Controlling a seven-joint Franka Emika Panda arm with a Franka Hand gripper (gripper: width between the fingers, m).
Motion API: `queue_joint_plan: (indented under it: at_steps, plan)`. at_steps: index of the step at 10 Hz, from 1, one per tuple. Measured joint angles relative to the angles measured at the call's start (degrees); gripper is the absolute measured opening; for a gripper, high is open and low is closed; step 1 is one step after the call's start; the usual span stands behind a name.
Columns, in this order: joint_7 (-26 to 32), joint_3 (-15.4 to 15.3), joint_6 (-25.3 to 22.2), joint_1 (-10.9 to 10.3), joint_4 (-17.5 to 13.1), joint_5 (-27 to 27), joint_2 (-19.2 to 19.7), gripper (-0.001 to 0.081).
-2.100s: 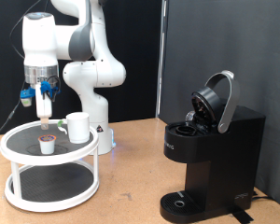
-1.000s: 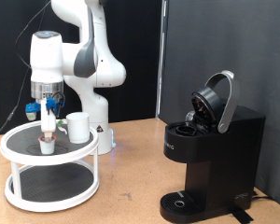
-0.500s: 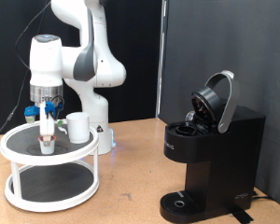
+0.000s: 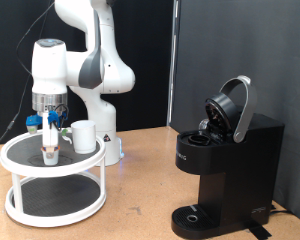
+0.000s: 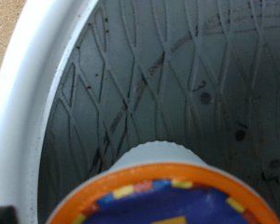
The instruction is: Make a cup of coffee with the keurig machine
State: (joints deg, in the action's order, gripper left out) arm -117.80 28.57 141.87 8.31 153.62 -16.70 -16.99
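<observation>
The white cup (image 4: 83, 136) stands on the top tier of a white round two-tier stand (image 4: 50, 171) at the exterior view's left. A small coffee pod (image 4: 51, 153) sits on the same tier just left of the cup. My gripper (image 4: 52, 148) points straight down with its fingers at the pod. In the wrist view the pod's orange-rimmed, blue-patterned top (image 5: 163, 191) fills the bottom of the frame very close. The black keurig machine (image 4: 228, 165) stands at the exterior view's right with its domed lid (image 4: 231, 108) raised.
The stand's top tier has a dark ribbed mat (image 5: 177, 75) inside a raised white rim (image 5: 37, 93). The machine's round drip tray (image 4: 195, 216) holds nothing. The wooden table (image 4: 140, 190) lies between stand and machine. The arm's white base (image 4: 108, 135) stands behind the stand.
The gripper came down from above the stand to the pod and shifted slightly to the right. In the last half second it has barely moved.
</observation>
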Motion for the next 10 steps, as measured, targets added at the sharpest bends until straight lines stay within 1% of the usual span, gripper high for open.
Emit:
queue_joint_plan:
  at_steps: [1, 2, 3, 4, 7, 10]
  plan:
    - [0.0, 0.0, 0.1, 0.0, 0.0, 0.0, 0.1, 0.0611]
    - [0.0, 0.1, 0.2, 0.0, 0.0, 0.1, 0.2, 0.0471]
    - [0.0, 0.1, 0.2, 0.0, -0.1, 0.2, 0.2, 0.0471]
    - [0.0, 0.2, 0.2, 0.0, -0.2, 0.2, 0.2, 0.0396]
    - [0.5, 0.4, -0.4, 0.0, -0.6, 1.3, 0.1, 0.0396]
    - [4.4, 0.9, -4.8, 0.0, -2.3, 5.3, -1.5, 0.0396]
